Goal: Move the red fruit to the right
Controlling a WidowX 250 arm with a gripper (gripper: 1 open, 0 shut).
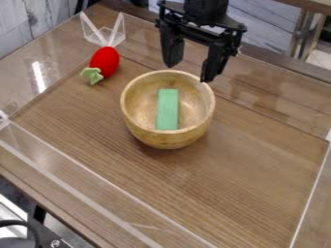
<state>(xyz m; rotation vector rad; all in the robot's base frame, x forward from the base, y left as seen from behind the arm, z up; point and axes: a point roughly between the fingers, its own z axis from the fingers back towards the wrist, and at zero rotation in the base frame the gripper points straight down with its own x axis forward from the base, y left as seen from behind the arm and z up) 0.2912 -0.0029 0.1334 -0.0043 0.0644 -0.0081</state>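
The red fruit (103, 61) is a small strawberry-like toy with a green leafy top, lying on the wooden table at the left back. My gripper (191, 60) hangs above the table behind the wooden bowl, to the right of the fruit and well apart from it. Its two black fingers (169, 46) stand wide apart, open, with nothing between them.
A wooden bowl (142, 121) sits mid-table with a flat green block (168, 108) inside it. Clear plastic walls (155, 225) border the table at the front and sides. A clear V-shaped object (101, 31) lies behind the fruit.
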